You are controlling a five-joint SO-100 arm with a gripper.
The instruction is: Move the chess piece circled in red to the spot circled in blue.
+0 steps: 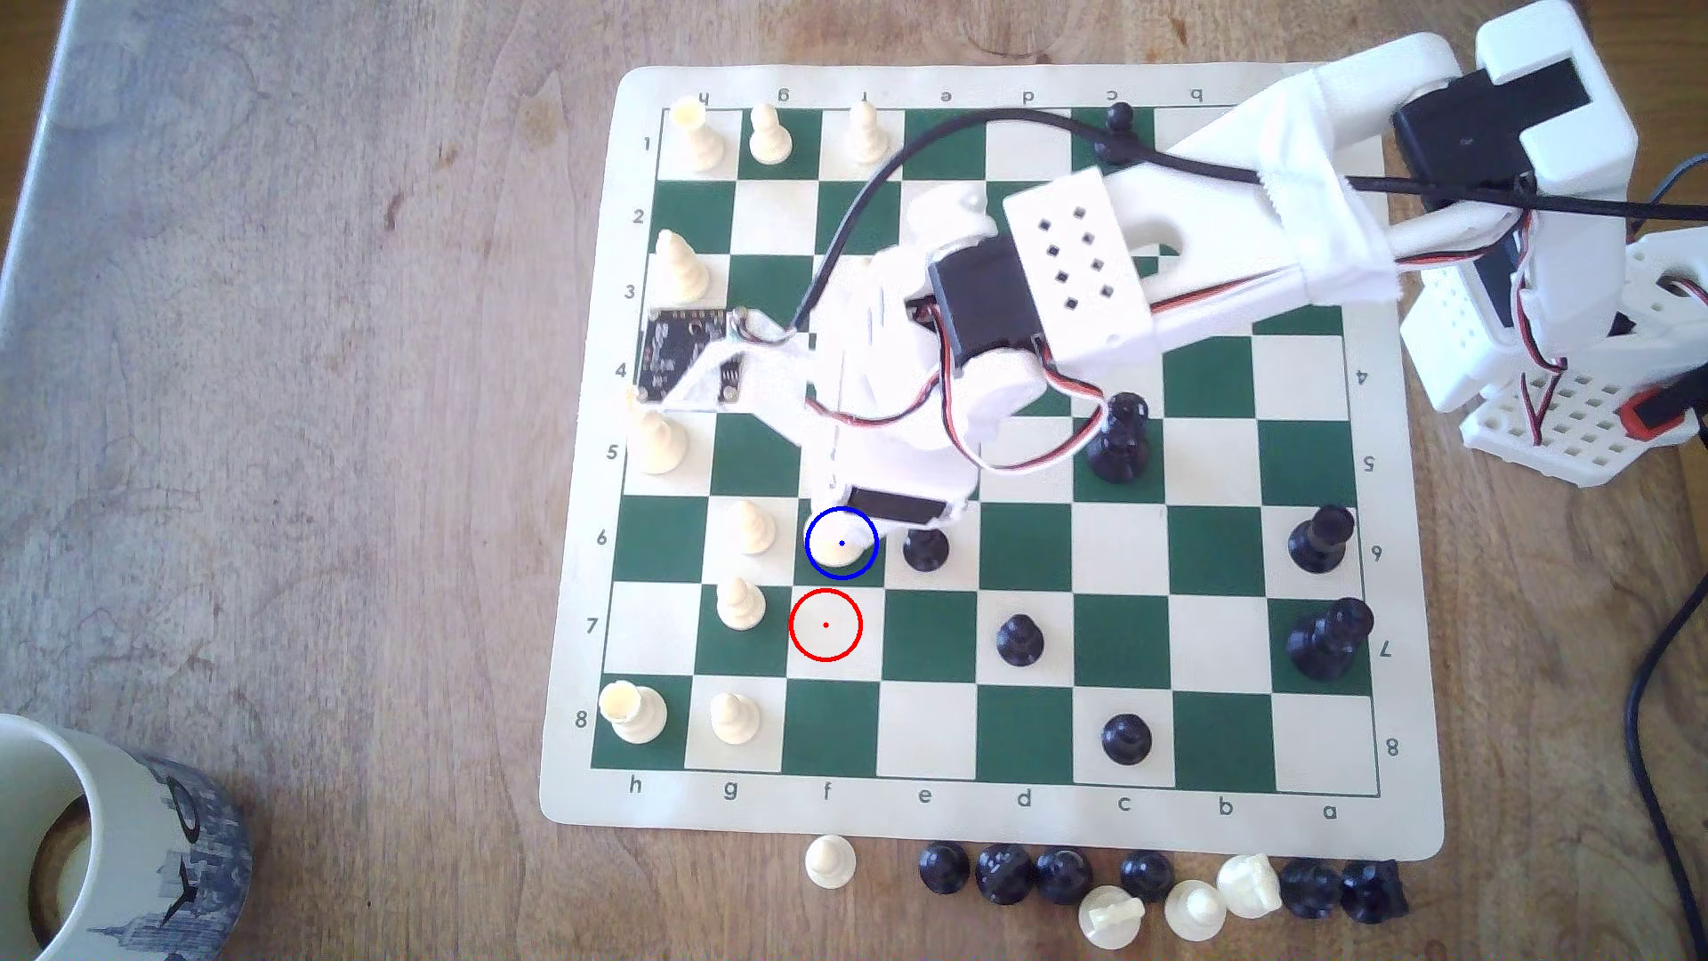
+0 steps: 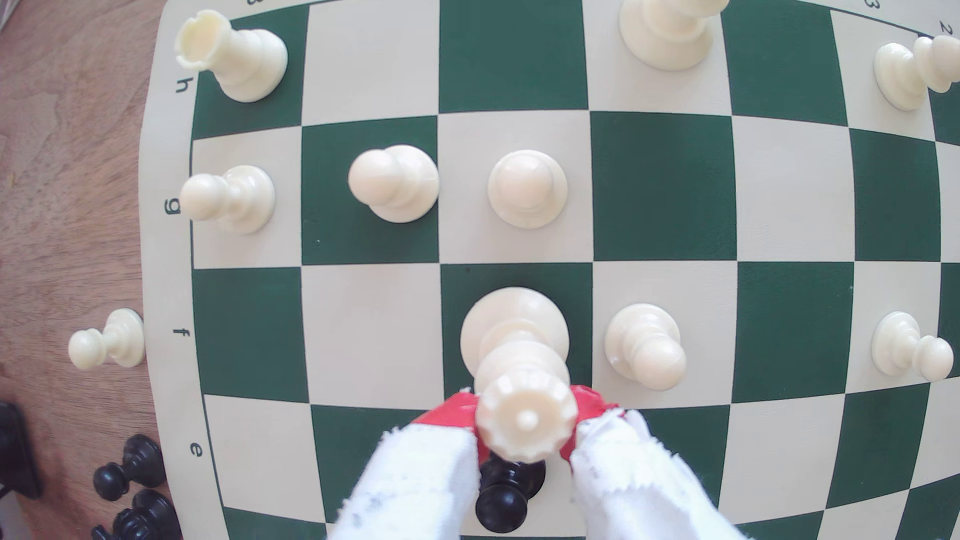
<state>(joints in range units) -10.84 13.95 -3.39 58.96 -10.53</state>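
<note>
The chess piece (image 2: pixel 519 363), cream-white with a broad round base and a notched crown, stands upright on the spot (image 2: pixel 576 283), a dark green square. In the exterior view the blue ring surrounds the chess piece (image 1: pixel 846 547) on that square (image 1: pixel 878 575). My gripper (image 2: pixel 524 410) is shut on the piece's crown, with a red-tipped, white-wrapped finger pressing each side. From the exterior view the gripper (image 1: pixel 864 519) hangs under the arm just above the ring. The red ring marks a bare cream square (image 1: pixel 825 625) one row nearer.
A black pawn (image 1: pixel 925 549) stands right beside the spot, and cream pawns (image 1: pixel 751 527) (image 1: pixel 739 602) sit on the other side. Another cream pawn (image 2: pixel 644 345) is close by the piece. Captured pieces (image 1: pixel 1146 878) line the mat's front edge. A mug (image 1: pixel 92 832) sits at the exterior view's lower left.
</note>
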